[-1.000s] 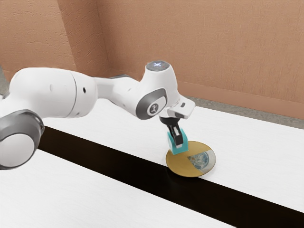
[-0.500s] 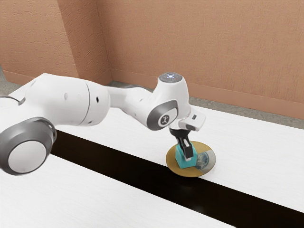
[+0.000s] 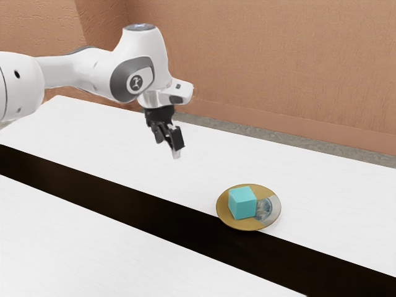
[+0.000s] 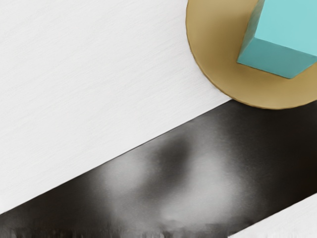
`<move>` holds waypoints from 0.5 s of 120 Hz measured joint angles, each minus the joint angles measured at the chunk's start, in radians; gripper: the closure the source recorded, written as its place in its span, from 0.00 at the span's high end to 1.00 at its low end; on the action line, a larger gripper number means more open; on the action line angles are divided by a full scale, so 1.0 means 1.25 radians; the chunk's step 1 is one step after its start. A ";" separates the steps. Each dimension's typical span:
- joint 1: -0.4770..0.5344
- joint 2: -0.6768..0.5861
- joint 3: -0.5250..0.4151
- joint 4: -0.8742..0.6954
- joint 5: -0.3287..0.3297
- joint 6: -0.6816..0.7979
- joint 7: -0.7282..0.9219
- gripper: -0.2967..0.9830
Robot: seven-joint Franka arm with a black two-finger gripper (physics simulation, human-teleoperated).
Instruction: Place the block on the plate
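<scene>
Resting on plate [image 3: 225, 215]: block [image 3: 242, 203] | below hand [image 3: 171, 148], well apart | spread or pressed together: can't tell

You can see the teal block [image 3: 242, 203] sitting flat on the gold part of the round plate [image 3: 224, 209], which overlaps the dark stripe [image 3: 142, 213] along the white table [image 3: 93, 247]. Your gripper [image 3: 174, 150] hangs above the table, well apart from the block, toward the exterior view's left

there is one robot arm [image 3: 68, 69] | there is one black gripper [image 3: 171, 143] | turquoise cube [image 3: 242, 203]: one piece | round plate [image 3: 230, 218]: one piece | table [image 3: 334, 210]: one | dark stripe [image 3: 124, 206] on table: one
</scene>
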 joint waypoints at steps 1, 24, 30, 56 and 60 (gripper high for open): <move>0.001 -0.005 0.003 -0.001 0.000 -0.005 -0.003 0.76; 0.045 -0.063 0.023 0.025 0.006 -0.109 -0.073 0.76; 0.050 -0.065 0.019 0.060 0.012 -0.137 -0.087 0.77; 0.082 -0.068 -0.046 0.122 0.036 -0.213 -0.110 0.77; 0.083 -0.069 -0.046 0.123 0.036 -0.220 -0.113 0.77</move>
